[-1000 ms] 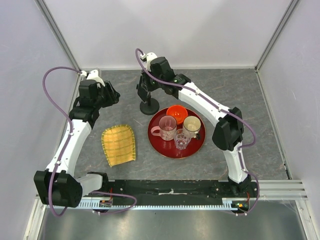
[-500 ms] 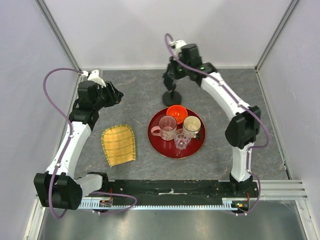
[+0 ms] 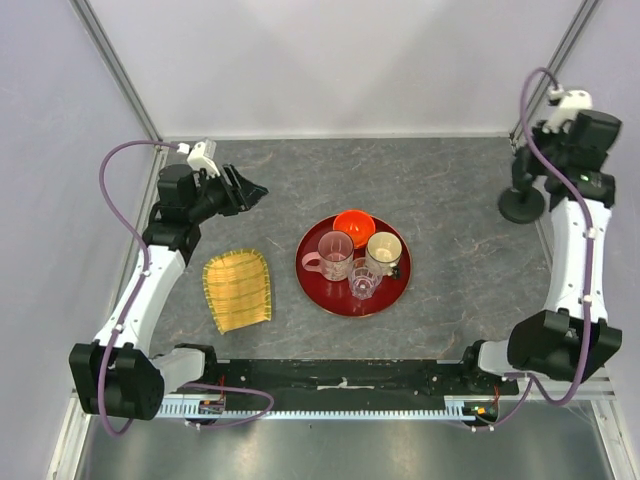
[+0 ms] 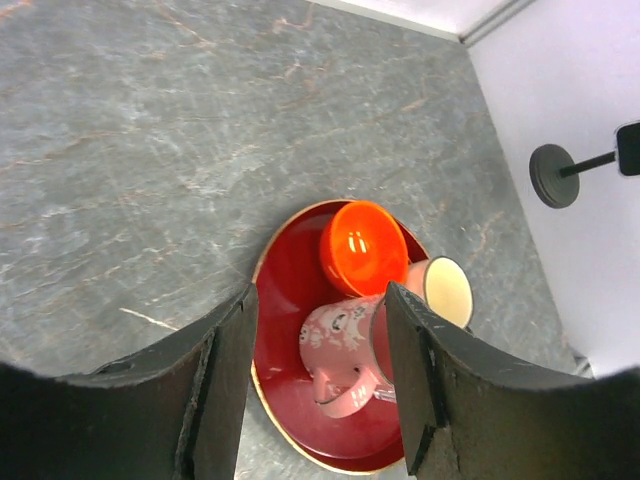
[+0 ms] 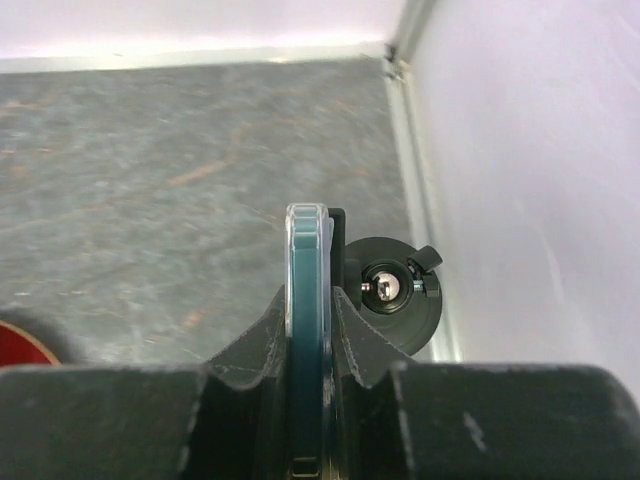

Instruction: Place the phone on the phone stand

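Phone (image 5: pixel 305 265) upright, edge toward wrist camera, clamped between fingers of right gripper (image 5: pixel 308 310). Phone stand (image 5: pixel 395 290) just beside it on right, disc base at table's (image 3: pixel 450 200) far right corner by wall. Left gripper (image 3: pixel 255 190) spread wide, empty, raised beyond yellow mat (image 3: pixel 238 290), left of red tray (image 3: pixel 315 285).
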You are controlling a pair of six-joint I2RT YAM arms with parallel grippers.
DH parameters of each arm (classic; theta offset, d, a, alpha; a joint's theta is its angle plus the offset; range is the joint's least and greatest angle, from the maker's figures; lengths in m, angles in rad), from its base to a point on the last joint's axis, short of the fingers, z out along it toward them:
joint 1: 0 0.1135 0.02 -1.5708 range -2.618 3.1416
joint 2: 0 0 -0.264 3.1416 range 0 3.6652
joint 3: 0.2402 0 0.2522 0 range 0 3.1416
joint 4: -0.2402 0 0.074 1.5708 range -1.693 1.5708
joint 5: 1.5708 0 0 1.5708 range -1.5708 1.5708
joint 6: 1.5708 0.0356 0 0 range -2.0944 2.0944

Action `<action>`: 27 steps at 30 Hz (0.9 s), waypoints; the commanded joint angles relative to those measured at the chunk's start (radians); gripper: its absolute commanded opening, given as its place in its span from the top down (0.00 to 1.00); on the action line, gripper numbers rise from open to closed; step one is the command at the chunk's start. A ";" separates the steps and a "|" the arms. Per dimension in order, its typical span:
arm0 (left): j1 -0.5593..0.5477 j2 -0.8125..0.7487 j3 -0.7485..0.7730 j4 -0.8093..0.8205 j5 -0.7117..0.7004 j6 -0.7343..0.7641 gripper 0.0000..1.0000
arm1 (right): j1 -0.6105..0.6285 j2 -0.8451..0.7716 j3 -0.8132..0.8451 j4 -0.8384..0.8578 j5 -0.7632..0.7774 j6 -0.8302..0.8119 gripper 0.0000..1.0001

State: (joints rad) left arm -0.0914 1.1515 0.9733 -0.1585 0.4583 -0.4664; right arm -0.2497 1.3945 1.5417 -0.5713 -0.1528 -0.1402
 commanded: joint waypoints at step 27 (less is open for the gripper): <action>-0.353 0.040 0.036 -0.023 -0.001 0.018 0.40 | -0.260 0.248 0.082 0.249 -0.538 -0.122 1.00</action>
State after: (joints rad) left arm -0.4332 1.1870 0.9680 -0.1909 0.4427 -0.4652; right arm -0.5316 1.5791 1.4319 -0.4675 -0.6357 -0.2237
